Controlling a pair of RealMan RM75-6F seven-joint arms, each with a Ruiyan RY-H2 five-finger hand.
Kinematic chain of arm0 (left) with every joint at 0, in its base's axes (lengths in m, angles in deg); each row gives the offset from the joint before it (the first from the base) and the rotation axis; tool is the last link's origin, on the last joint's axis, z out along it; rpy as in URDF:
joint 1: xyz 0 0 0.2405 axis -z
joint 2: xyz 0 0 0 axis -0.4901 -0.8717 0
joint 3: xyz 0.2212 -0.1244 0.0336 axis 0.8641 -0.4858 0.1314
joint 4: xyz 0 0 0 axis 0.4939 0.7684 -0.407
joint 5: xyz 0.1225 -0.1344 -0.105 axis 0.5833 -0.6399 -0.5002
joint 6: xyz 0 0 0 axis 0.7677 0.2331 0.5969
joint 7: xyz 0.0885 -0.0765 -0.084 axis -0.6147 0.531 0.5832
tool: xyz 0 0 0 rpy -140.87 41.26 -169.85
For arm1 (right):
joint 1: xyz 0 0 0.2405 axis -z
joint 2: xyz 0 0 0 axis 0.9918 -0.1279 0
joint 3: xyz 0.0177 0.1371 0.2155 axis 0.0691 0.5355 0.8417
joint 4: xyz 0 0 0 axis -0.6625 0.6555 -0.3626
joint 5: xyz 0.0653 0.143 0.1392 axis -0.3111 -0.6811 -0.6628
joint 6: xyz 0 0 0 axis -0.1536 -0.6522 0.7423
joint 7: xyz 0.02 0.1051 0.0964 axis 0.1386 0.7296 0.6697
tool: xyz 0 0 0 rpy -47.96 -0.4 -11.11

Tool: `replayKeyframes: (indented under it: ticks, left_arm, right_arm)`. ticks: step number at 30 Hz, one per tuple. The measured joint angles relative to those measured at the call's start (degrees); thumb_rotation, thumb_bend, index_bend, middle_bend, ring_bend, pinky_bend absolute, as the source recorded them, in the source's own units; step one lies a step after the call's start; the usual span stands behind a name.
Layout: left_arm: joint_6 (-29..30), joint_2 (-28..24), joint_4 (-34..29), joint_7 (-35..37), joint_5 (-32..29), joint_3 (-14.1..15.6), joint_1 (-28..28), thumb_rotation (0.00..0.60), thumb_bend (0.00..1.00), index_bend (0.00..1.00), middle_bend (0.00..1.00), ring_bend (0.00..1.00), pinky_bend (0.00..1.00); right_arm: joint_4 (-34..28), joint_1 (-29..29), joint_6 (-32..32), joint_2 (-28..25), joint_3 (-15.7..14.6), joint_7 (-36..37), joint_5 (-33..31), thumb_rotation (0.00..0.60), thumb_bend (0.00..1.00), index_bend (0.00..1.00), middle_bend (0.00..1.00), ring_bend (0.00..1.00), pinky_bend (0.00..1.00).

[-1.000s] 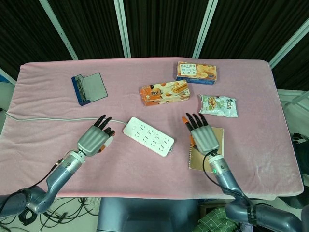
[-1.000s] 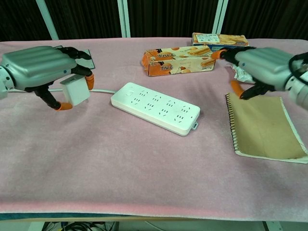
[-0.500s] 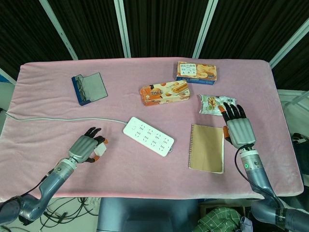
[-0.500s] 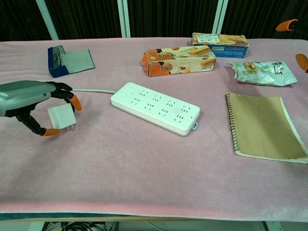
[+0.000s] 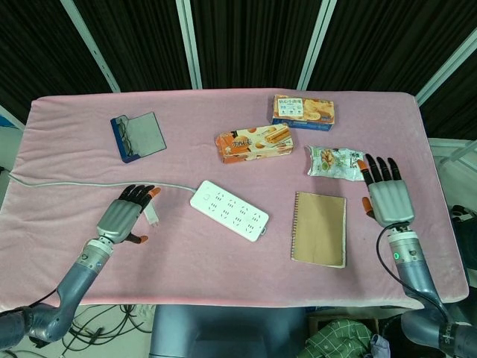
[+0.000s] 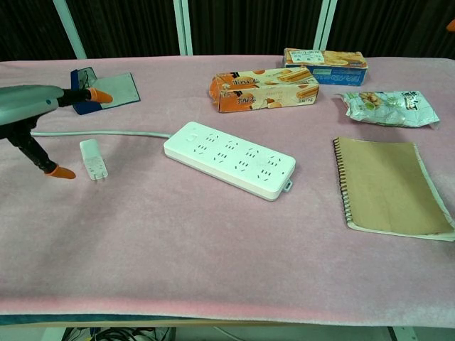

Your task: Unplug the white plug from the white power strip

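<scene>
The white plug lies loose on the pink cloth, left of the white power strip and apart from it; in the head view the plug sits just right of my left hand. My left hand hovers beside the plug with fingers spread and holds nothing; the chest view shows the left hand at the left edge. My right hand is raised at the far right, fingers apart and empty. The power strip has nothing plugged into it, and its cord runs off to the left.
A brown notebook lies right of the strip. Behind it are an orange snack box, a second box and a snack bag. A blue case sits at the back left.
My left hand let go of the white plug, which now lies on the cloth, and the hand opened and rose. My right hand moved much further right.
</scene>
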Motion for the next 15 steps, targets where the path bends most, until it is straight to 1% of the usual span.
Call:
replayKeyframes:
  ticks: [4,7,9,12,15]
  left_arm:
    - [2.43,-5.14,-6.76,0.82,0.23,-0.92,-1.47,0.600,0.07,0.00,0.04,0.00,0.00]
    - [5.45,-9.41,-11.56,0.29,1.22,-0.99,-3.17,0.600,0.07,0.00,0.04,0.00,0.00]
    - [7.80,-11.55,-13.47,-0.24,2.48,-0.72,-4.52,0.600,0.07,0.00,0.04,0.00,0.00]
    - [11.81,-13.48,-15.37,-0.93,5.69,0.44,-7.23,0.600,0.07,0.00,0.04,0.00,0.00]
    - [15.43,-14.55,-16.41,-0.26,9.58,2.75,-10.58,0.600,0.07,0.00,0.04,0.00,0.00]
  right_arm:
    - [1.63,1.60,-0.63,-1.77,0.65,4.85,-0.97,0.600,0.35,0.02,0.00,0.03,0.05]
    - [3.31,3.47,-1.00,-3.59,0.87,10.64,-1.52,0.600,0.34,0.01,0.00,0.03,0.05]
    - [4.32,5.16,-1.37,-5.11,0.74,15.11,-1.51,0.600,0.34,0.00,0.00,0.03,0.05]
    - [4.92,8.19,-2.32,-7.59,-0.05,21.36,-0.75,0.600,0.34,0.00,0.00,0.03,0.05]
    - [4.37,11.94,-5.09,-9.68,-1.53,26.31,1.25,0.600,0.34,0.00,0.00,0.03,0.05]
